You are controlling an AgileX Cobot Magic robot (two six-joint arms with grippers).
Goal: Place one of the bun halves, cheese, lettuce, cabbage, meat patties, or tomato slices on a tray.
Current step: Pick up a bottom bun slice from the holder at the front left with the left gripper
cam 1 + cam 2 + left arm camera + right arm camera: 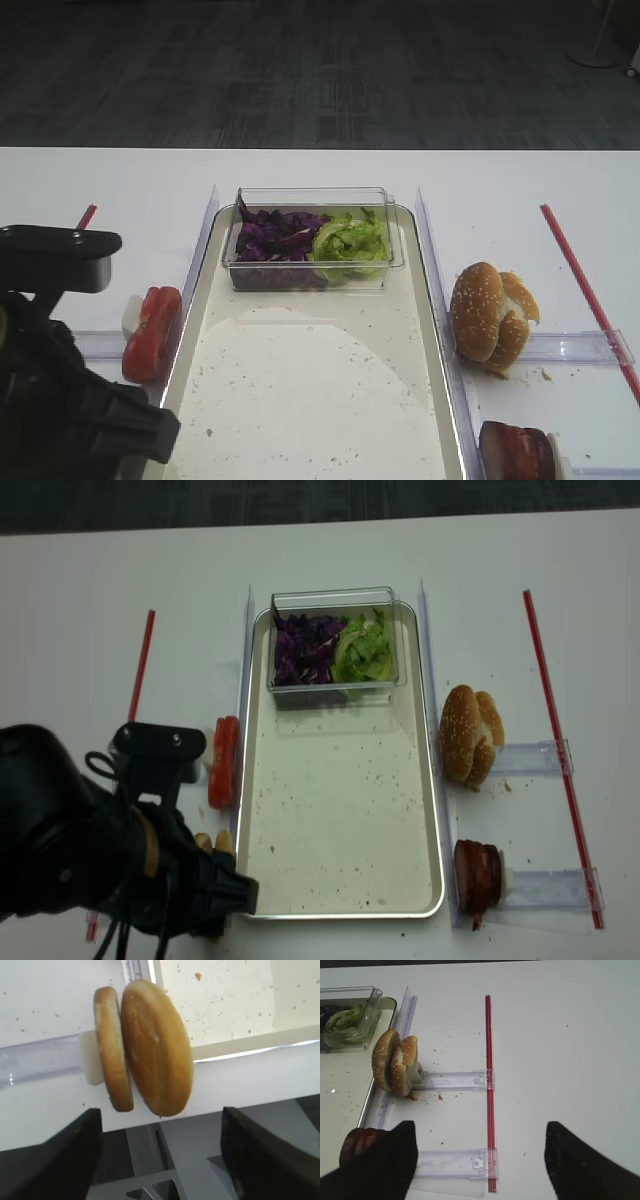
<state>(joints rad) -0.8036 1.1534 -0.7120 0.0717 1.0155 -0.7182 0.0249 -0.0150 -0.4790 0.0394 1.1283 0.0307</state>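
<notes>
Golden-tan bun halves [145, 1047] (upright, seedless)

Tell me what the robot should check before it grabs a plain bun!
1. Left jaws open: ok, they stand wide apart on both sides of the bun halves.
2. Nothing held yet: ok, the left gripper has bare space between its jaws.
3. Buns reachable: ok, two stand on edge, side by side, just ahead.
4. Room on the tray: ok, bare floor, only crumbs.
5. Tomato slices out of the way: ok, they stand clear of the left jaws.
6. Right gripper away: ok, open over bare table.
</notes>
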